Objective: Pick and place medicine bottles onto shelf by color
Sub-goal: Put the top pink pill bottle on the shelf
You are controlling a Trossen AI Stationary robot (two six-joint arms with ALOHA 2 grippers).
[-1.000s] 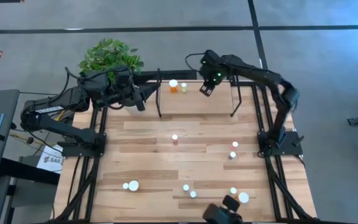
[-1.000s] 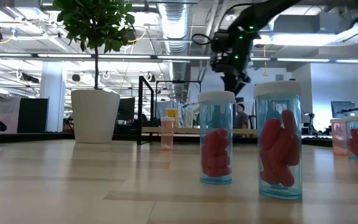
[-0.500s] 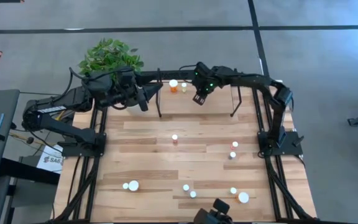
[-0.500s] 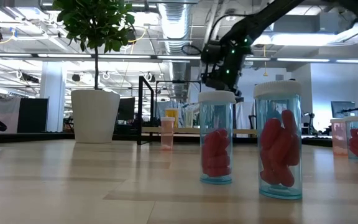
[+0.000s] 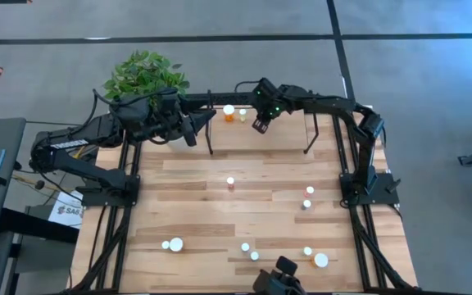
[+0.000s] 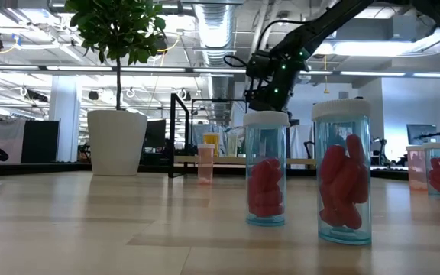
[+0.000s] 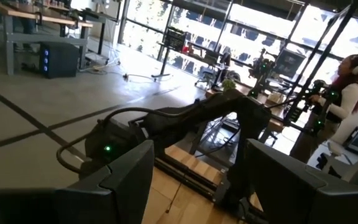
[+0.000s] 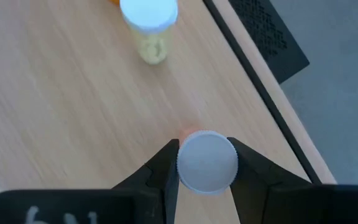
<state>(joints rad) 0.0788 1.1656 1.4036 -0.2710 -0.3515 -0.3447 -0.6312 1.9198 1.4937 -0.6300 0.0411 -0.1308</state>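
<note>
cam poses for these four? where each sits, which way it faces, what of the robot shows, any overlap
High: overhead, straight down on table; both arms.
Low: tabletop height, level across red-pill bottles; right arm above.
Left wrist: past open left gripper into room; right arm beyond.
Right wrist: down on shelf; right gripper shut on white-capped bottle.
Shared: pale bottle, high and right wrist.

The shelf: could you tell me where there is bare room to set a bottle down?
The shelf is bare from the right gripper to its right-hand uprights. Its left end is crowded by the orange bottle and pale bottle.

potted plant (image 5: 143, 74) at table (image 5: 195, 201) corner
</note>
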